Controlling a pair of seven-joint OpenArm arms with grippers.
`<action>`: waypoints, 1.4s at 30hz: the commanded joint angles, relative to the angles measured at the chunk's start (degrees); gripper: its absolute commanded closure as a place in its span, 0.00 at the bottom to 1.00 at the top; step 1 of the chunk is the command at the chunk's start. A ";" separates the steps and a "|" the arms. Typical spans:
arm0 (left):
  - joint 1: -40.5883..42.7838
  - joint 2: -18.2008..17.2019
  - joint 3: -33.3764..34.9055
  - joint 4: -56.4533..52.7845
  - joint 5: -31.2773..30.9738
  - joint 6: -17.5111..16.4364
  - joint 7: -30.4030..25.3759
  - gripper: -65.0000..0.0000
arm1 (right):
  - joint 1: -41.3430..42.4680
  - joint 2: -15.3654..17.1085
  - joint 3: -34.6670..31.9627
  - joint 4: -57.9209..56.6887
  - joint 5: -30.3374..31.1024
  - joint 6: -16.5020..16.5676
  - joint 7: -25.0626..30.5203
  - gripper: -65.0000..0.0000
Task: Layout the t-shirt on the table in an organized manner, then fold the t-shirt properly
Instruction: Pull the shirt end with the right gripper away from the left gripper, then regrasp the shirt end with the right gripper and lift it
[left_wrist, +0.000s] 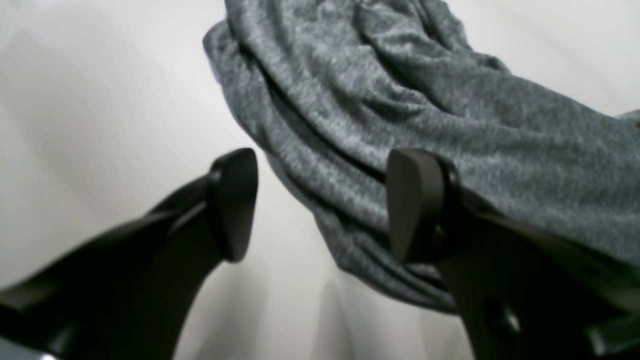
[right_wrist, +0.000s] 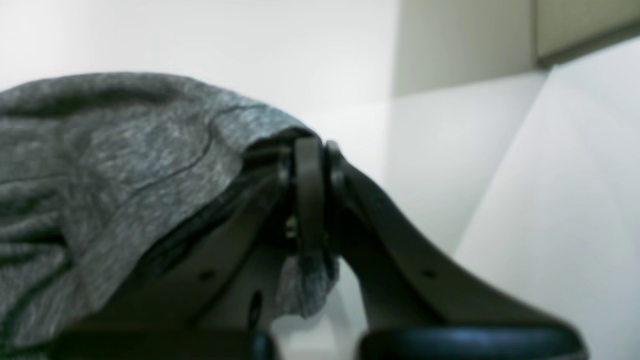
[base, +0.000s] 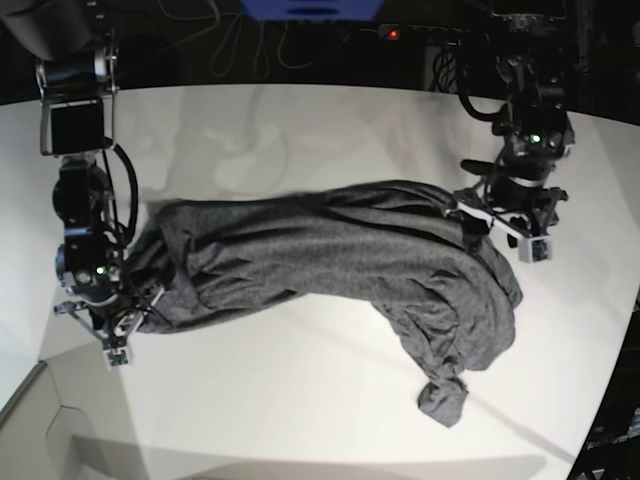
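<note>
The dark grey t-shirt (base: 330, 255) lies bunched and wrinkled across the middle of the white table (base: 300, 410), with one end trailing toward the front right. At the shirt's left end, my right gripper (base: 125, 318) is shut on the cloth. In the right wrist view a fold of the t-shirt (right_wrist: 115, 165) is pinched in that gripper (right_wrist: 312, 190), with a scrap hanging below the fingertips. My left gripper (base: 498, 228) is at the shirt's far right edge. Its fingers (left_wrist: 235, 205) stand open, one above the t-shirt (left_wrist: 380, 100) and the other above bare table.
Cables and dark equipment (base: 310, 10) line the back beyond the table. The table's curved edge (base: 610, 370) runs along the right. A pale box-like surface (base: 50, 440) sits at the front left corner.
</note>
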 joint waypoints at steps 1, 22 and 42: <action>-0.43 -0.41 -0.10 1.14 -0.03 -0.12 -1.04 0.39 | 2.34 0.59 0.95 0.60 -0.27 -0.54 2.68 1.00; 1.06 -0.50 -0.10 1.93 -0.03 -0.12 -1.48 0.39 | 4.01 2.09 3.33 -2.56 -0.18 -0.54 3.83 0.83; 1.50 0.11 -3.27 1.93 -0.03 -0.12 -1.48 0.39 | 1.46 -1.25 10.01 3.15 -0.18 -3.36 -0.30 0.39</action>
